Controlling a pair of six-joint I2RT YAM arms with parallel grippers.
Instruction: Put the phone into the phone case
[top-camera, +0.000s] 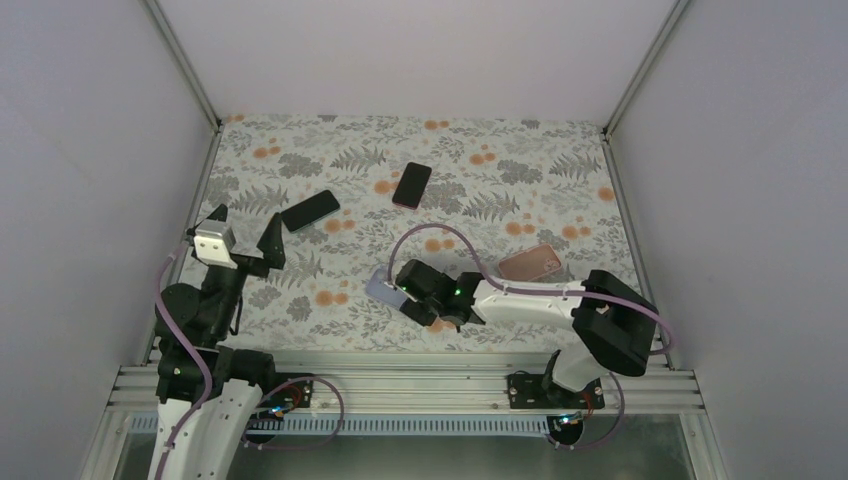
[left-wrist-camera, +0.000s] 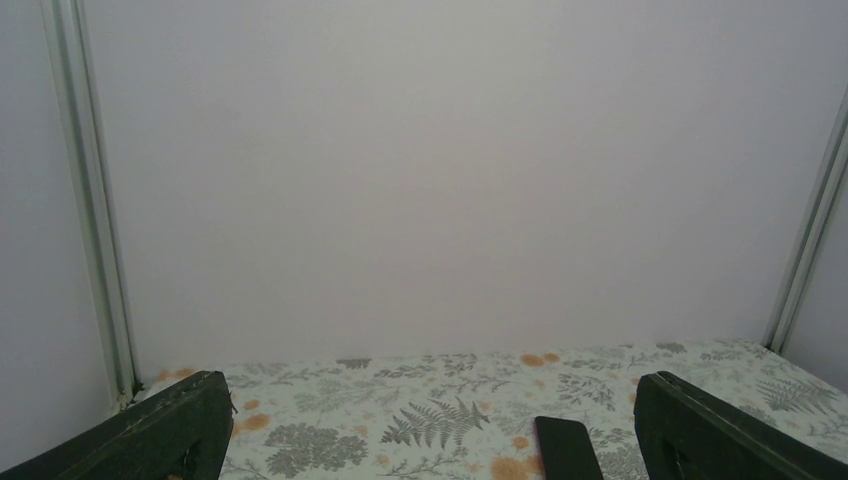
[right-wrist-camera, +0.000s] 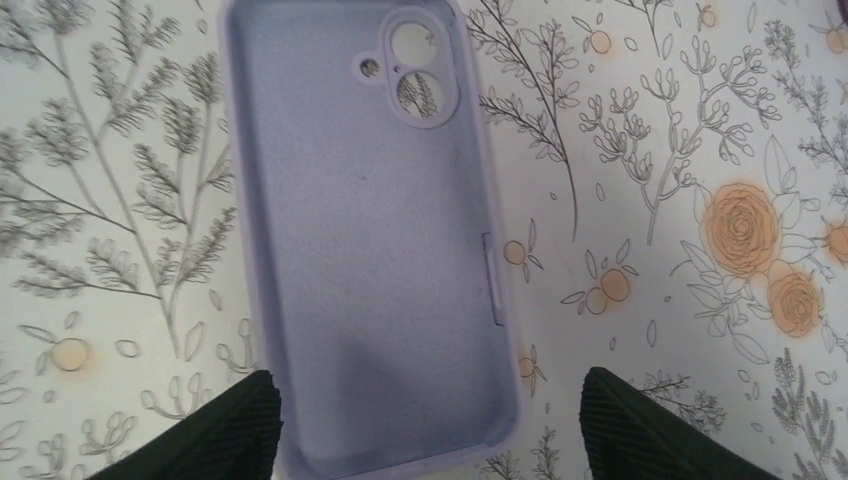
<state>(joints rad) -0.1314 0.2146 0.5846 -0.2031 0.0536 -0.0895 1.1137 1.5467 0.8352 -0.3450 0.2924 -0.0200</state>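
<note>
Right end effector (right-wrist-camera: 425, 400) (jaws spread) hovers above lavender phone case (right-wrist-camera: 370, 230).

The phone case (right-wrist-camera: 370, 240) lies on the surface (top-camera: 300, 150) near the front, under the right tool (right-wrist-camera: 430, 400). One phone (top-camera: 411, 185) lies behind it, another phone (top-camera: 310, 211) behind-left, and a second case (top-camera: 530, 263) to its right.

White-and-black left arm (top-camera: 200, 335) folded upright; black two-finger left gripper (top-camera: 245, 228) raised, held level, jaws spread wide. White-and-black right arm (top-camera: 530, 300) stretched leftward, low; black two-finger right gripper (top-camera: 405, 295) aimed downward, jaws apart.
</note>
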